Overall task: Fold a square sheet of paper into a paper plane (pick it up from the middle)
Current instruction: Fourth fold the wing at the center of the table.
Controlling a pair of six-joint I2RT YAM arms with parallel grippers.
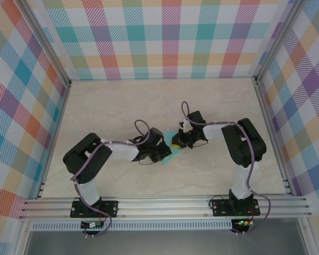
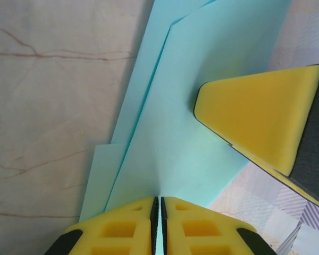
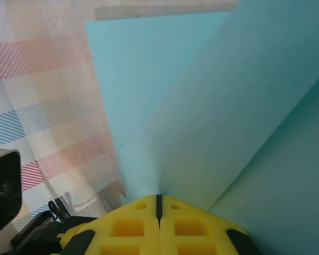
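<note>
Above the bench (image 1: 122, 106), left claw (image 2: 158, 201) lets go of the square sheet of paper (image 2: 186, 133) while right claw pinches it, steadying its folds.

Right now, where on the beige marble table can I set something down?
Bare: the far half of the table, up to the checked back wall, and the strips along both side walls. Crowded: the middle, where the left gripper lets go of the light-teal folded paper and the right gripper pinches it.

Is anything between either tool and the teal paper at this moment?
Nothing visible does. The left tool is letting go of one edge of the teal paper, and the right tool is closed on another part, with no object between.
</note>
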